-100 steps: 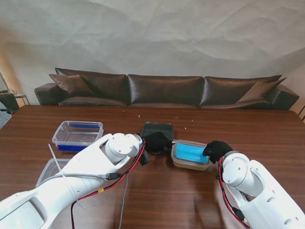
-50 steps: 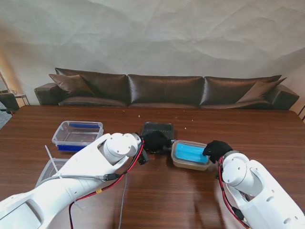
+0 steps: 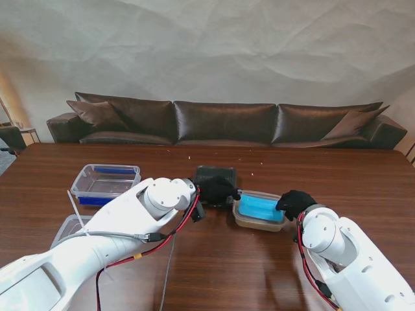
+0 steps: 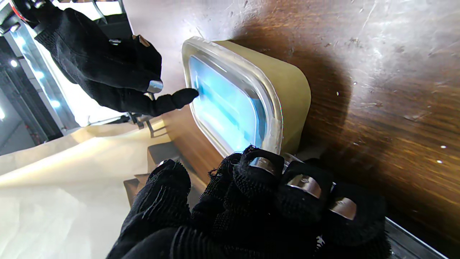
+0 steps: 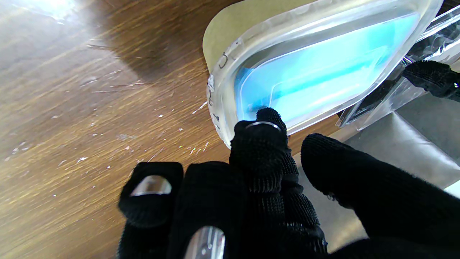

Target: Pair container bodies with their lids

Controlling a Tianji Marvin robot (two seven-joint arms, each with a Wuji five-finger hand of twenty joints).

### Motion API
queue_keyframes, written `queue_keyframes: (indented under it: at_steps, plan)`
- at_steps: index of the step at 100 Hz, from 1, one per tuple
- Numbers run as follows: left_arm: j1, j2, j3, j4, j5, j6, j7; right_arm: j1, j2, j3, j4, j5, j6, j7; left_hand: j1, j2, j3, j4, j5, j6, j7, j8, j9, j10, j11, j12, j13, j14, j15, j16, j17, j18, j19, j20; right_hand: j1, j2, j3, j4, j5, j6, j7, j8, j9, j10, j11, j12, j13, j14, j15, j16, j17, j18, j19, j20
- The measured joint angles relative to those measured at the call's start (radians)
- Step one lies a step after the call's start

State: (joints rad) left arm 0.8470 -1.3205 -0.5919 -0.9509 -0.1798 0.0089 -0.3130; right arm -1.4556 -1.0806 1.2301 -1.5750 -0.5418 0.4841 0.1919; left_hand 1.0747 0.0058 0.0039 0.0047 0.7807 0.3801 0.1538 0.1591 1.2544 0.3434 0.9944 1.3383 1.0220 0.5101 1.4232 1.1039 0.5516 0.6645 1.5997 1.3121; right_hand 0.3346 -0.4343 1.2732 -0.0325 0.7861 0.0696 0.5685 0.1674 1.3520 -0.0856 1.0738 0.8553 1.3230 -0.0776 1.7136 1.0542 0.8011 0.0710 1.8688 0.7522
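Apparently seating the lid: right hand (image 3: 295, 203) fingers (image 5: 264, 129) press the clear-lidded beige container (image 3: 259, 211), left hand (image 3: 217, 191) curled, perhaps empty; next, press down evenly.

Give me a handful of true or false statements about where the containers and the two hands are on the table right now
1. The tan container has its clear lid on. True.
2. The right hand touches that lid with a fingertip. True.
3. The left hand is at the blue-bottomed container. False: it is by the black container, next to the tan one.
4. The black container sits to the right of the tan one. False: it sits to its left and farther from me.
5. A brown sofa stands beyond the table. True.
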Motion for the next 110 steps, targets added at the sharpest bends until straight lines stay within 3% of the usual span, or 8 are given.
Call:
queue_keyframes:
  at_steps: [33, 110]
  plan:
    - [-0.011, -0.007, 0.025, 0.014, -0.006, 0.001, -0.039, 0.0, -0.004, 0.002, 0.009, 0.002, -0.007, -0.016, 0.0, 0.0, 0.0, 0.0, -0.004, 0.064, -0.008, 0.0, 0.0, 0.0, -0.002, 0.0, 0.0, 0.0, -0.002, 0.0, 0.0, 0.0, -0.001, -0.001, -0.002, 0.0, -0.002, 0.0, -0.02, 0.009, 0.001, 0.001, 0.0, 0.0, 0.0, 0.0, 0.0, 0.0, 0.0, 0.0, 0.0, 0.0, 0.0, 0.0]
    - [-0.056, -0.009, 0.08, 0.033, 0.022, -0.006, -0.092, -0.001, -0.001, 0.006, 0.011, -0.018, -0.019, 0.0, 0.0, 0.0, 0.0, 0.0, -0.017, 0.069, -0.04, -0.025, 0.0, 0.0, 0.001, -0.001, 0.001, 0.0, -0.002, 0.0, 0.0, 0.0, -0.001, -0.001, -0.002, 0.011, -0.002, 0.0, -0.031, 0.009, 0.001, 0.001, 0.0, 0.0, 0.0, 0.0, 0.0, 0.0, 0.0, 0.0, 0.0, 0.0, 0.0, 0.0]
